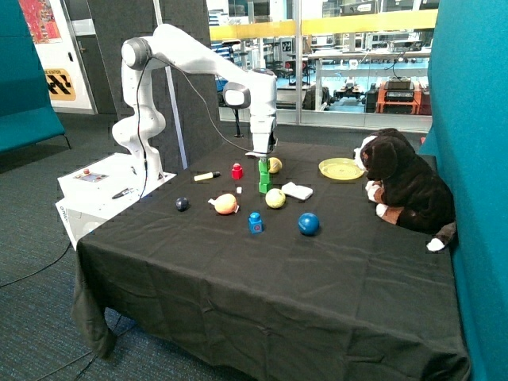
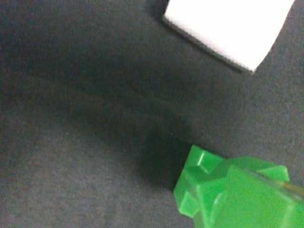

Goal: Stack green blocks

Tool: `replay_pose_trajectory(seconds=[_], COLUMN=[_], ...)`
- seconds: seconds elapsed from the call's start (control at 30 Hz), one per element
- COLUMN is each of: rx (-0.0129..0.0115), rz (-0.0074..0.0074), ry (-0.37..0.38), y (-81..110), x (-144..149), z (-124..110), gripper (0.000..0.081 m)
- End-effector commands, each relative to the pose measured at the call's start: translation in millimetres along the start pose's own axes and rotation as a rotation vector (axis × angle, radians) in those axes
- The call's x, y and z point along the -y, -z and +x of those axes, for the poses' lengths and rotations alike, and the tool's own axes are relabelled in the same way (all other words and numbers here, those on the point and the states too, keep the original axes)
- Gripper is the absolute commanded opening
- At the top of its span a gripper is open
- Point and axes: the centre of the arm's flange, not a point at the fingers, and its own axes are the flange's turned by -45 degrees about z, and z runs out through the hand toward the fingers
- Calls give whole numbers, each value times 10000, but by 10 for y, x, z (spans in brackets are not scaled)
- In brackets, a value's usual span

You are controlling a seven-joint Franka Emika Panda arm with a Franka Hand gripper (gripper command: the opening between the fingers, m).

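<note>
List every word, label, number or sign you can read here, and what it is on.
Nothing can be read.
Yellow-and-black hazard sign on the back wall: text too small.
Red poster above it: blurred.
Label on the robot base: too small.
Green blocks, below the gripper: unmarked.

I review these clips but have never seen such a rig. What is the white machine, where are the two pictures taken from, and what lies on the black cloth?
The white machine is a robot arm; its gripper hangs right over a stack of green blocks. One picture comes from a camera standing apart, the other from the wrist, looking down at the green blocks and a white pad. On the table also lie a red block, a blue block, several balls, a yellow plate and a plush dog. Whether the gripper holds the top block cannot be seen.
</note>
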Motion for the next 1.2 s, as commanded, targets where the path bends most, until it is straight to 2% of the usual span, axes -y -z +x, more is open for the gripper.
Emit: replay_pose_trajectory(seconds=[0.0, 0.47, 0.67, 0.77, 0.93, 1.17], rx=[19, 19, 19, 19, 19, 19], rz=[15, 16, 16, 16, 16, 16], ry=[-77, 153, 307, 303, 176, 141], y=[-64, -111, -121, -124, -111, -92], x=[-26, 142, 199, 201, 170, 129], z=[-25, -78, -122, -138, -141, -129], gripper=[0, 7, 375, 477, 539, 569])
